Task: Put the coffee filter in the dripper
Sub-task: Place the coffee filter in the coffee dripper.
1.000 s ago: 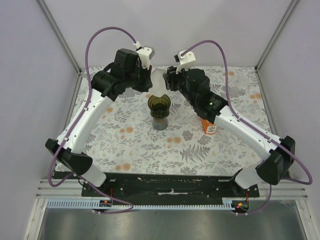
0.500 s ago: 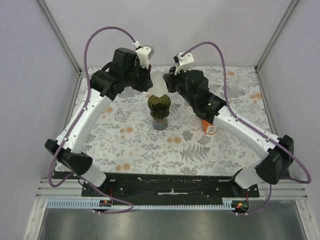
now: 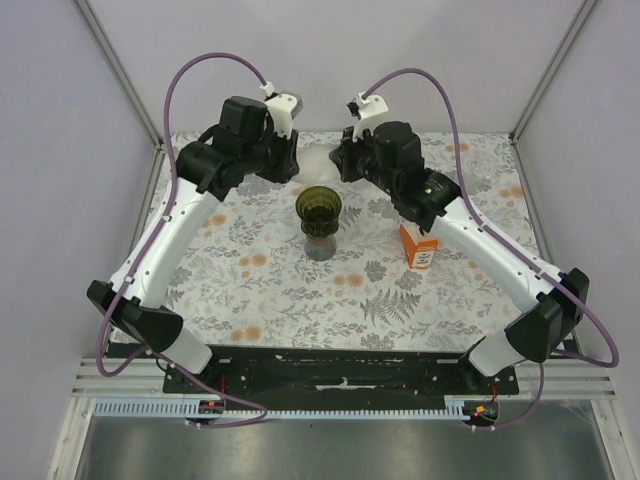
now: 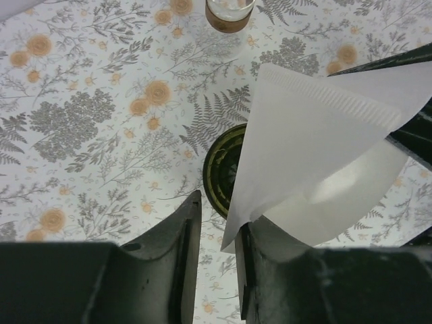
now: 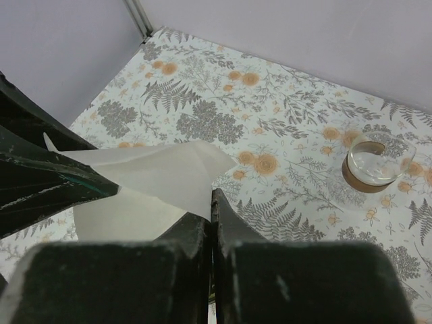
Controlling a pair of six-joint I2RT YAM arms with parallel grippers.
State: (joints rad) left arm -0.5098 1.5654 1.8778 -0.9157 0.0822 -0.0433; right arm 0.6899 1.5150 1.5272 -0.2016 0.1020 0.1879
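Mid-carry, we pinched the coffee filter (image 5: pixel 155 175) in our closed right gripper (image 5: pixel 212 223). Our left gripper (image 4: pixel 217 229) stood parted around its corner. The next move seemed to be lowering it point-first into the dripper (image 4: pixel 221 169) beneath.

Thin white paper, matt and crimped along one seam: the coffee filter (image 4: pixel 317 142). The dripper (image 3: pixel 318 207) is dark green and glossy. A matt floral-printed covering lies smooth over the counter (image 3: pixel 300 290). At 12 o'clock in the left wrist view is a clear, shiny glass cup (image 4: pixel 229 10). The left gripper (image 4: pixel 217 214) has jaws of matt black plastic, lightly scuffed.
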